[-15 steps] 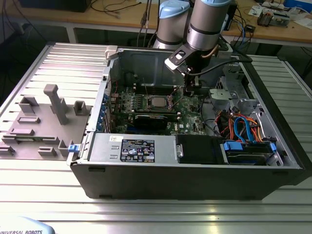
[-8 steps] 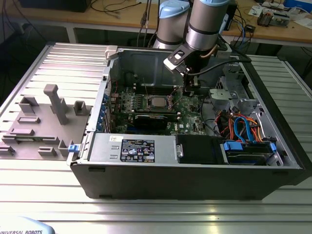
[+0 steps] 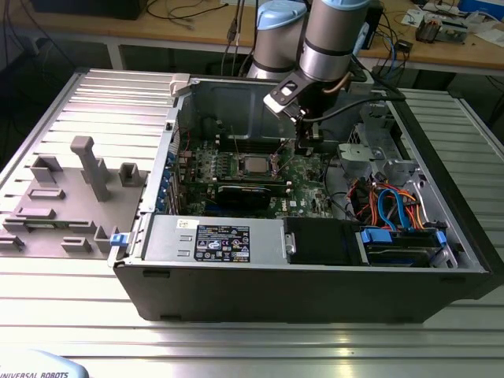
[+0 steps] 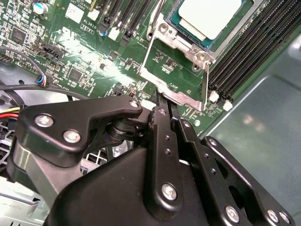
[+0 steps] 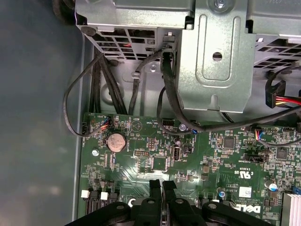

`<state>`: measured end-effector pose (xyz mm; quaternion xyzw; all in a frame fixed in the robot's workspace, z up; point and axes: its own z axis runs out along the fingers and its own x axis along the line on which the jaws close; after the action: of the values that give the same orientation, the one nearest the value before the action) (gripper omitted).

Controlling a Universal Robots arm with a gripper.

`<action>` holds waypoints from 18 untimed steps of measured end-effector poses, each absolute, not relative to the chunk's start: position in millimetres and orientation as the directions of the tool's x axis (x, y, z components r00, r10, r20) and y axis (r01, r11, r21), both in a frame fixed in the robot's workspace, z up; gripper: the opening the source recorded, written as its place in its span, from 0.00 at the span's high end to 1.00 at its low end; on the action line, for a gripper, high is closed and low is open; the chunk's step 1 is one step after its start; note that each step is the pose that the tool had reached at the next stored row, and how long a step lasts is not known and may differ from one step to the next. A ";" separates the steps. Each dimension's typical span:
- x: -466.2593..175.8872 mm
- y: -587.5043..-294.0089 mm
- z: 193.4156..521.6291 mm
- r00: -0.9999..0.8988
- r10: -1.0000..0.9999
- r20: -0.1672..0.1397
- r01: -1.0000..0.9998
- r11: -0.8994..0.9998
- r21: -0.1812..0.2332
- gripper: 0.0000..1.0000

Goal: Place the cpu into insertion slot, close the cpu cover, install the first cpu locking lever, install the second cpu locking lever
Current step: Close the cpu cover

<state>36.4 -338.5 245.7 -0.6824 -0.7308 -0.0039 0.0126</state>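
Note:
The cpu (image 4: 214,16), a square chip with a silvery top, lies in the insertion slot (image 4: 165,31) on the green board; in the exterior view the cpu (image 3: 253,165) sits mid-board. The cpu cover (image 4: 176,94), a thin metal frame with a square window, stands swung open off the chip, board showing through it. My gripper (image 4: 164,106) is shut, its black fingertips at the cover's free edge; I cannot tell whether they pinch it. In the exterior view the gripper (image 3: 303,146) hangs just to the right of the socket. In the first wrist view the fingers (image 5: 155,188) sit together.
Long black memory slots (image 4: 249,52) run beside the socket. A black card (image 3: 252,193) lies in front of it. A metal drive cage (image 5: 211,47) and loose cables (image 3: 390,209) crowd the exterior view's right. A grey fixture (image 3: 71,197) stands outside the case.

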 end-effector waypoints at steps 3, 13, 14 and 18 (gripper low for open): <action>35.3 -338.5 245.7 -0.068 0.997 0.024 0.998 0.069 -0.011 0.84; 30.7 -338.5 245.7 -0.068 0.997 0.024 0.998 0.069 -0.011 0.84; 30.4 -338.5 245.7 -0.068 0.997 0.024 0.998 0.069 -0.011 0.84; 29.7 -338.5 245.7 -0.068 0.997 0.024 0.998 0.069 -0.011 0.84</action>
<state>29.7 -338.5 245.7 -0.6824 -0.7309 -0.0039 0.0126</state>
